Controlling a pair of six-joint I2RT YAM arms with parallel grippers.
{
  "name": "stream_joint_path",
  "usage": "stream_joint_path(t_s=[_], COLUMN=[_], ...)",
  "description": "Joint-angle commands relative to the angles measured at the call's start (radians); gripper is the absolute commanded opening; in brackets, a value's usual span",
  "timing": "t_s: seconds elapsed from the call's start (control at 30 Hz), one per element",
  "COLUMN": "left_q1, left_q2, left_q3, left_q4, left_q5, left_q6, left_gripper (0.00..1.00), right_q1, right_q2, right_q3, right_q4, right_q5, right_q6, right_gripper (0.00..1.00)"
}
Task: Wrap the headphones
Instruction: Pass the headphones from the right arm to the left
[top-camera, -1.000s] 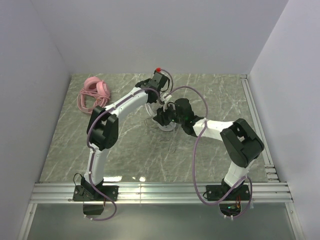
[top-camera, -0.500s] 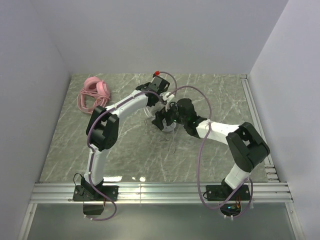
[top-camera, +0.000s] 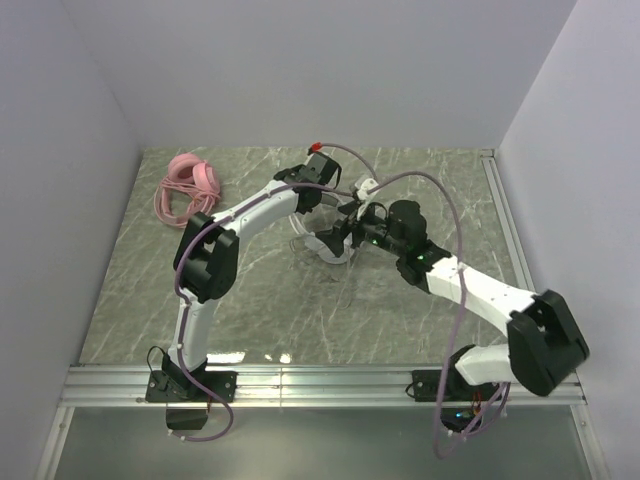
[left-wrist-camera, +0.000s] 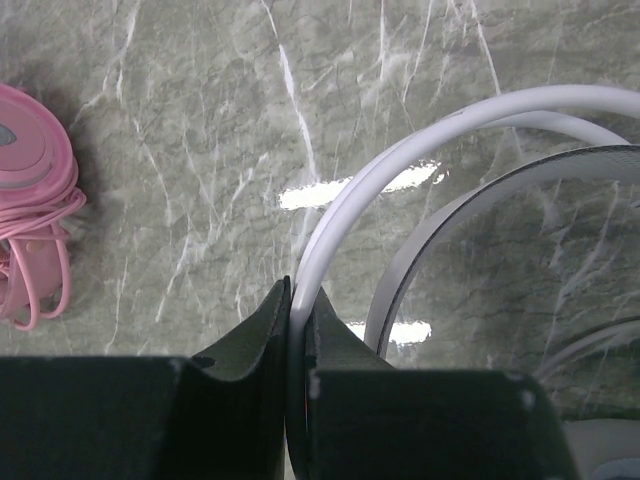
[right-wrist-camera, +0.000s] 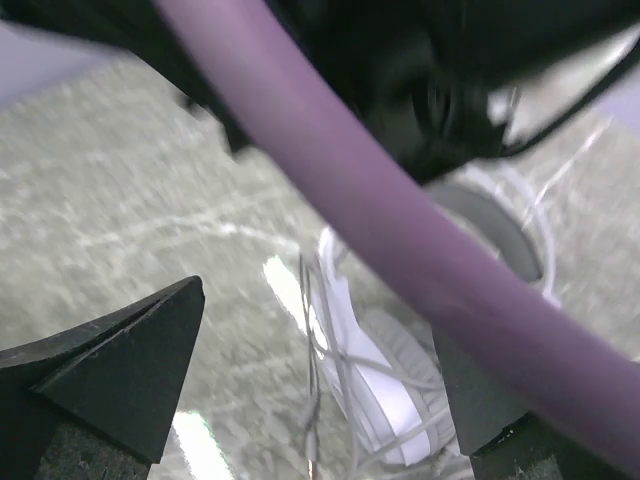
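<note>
The white headphones (top-camera: 330, 250) stand mid-table, lifted by their headband (left-wrist-camera: 400, 170). My left gripper (left-wrist-camera: 298, 305) is shut on that white band, seen from above at the left gripper (top-camera: 325, 208). Just right of the headset, my right gripper (top-camera: 348, 232) is open; in its wrist view the right gripper (right-wrist-camera: 320, 390) has nothing between its fingers (right-wrist-camera: 130, 370). Past them hangs a white ear cup (right-wrist-camera: 385, 385) with the thin cable (right-wrist-camera: 318, 350) crossing it and dangling below. The pink headphones (top-camera: 188, 185) lie with their coiled cable at the far left, also seen as the pink headphones (left-wrist-camera: 30, 200).
A purple arm hose (right-wrist-camera: 350, 210) crosses the right wrist view close to the lens and hides part of the headset. White walls enclose the marble table (top-camera: 250, 310) on three sides. A metal rail (top-camera: 320, 382) runs along the near edge.
My right gripper has opened wide and its arm has swung out to the right, backing off from the white headphones. The left gripper keeps its hold on the band.
</note>
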Motion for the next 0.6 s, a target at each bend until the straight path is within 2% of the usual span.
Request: stream_joint_path(t_s=[0.0, 0.13, 0.3, 0.43, 0.57], left_q1=[-0.008, -0.002, 0.014, 0.024, 0.032], left_q2=[-0.002, -0.019, -0.045, -0.055, -0.05], left_q3=[0.039, 0.014, -0.006, 0.008, 0.025], left_q4=[-0.002, 0.009, 0.027, 0.018, -0.012], left_q5=[0.06, 0.089, 0.139, 0.111, 0.064], left_q6=[-0.073, -0.095, -0.148, -0.233, -0.295], left_gripper=[0.0, 0.0, 0.0, 0.0, 0.0], right_q1=[-0.003, -0.038, -0.257, -0.302, -0.307], right_q2=[-0.119, -0.229, -0.306, -0.372, -0.481], right_q3=[-0.011, -0.025, -0.068, -0.063, -0.143], right_q4=[0.02, -0.025, 0.0, -0.127, -0.224], right_q5=[0.004, 0.005, -0.146, -0.087, -0.004], right_q6=[-0.005, 0.049, 0.292, 0.338, 0.367], right_gripper=[1.0, 0.99, 0.91, 0.88, 0.79])
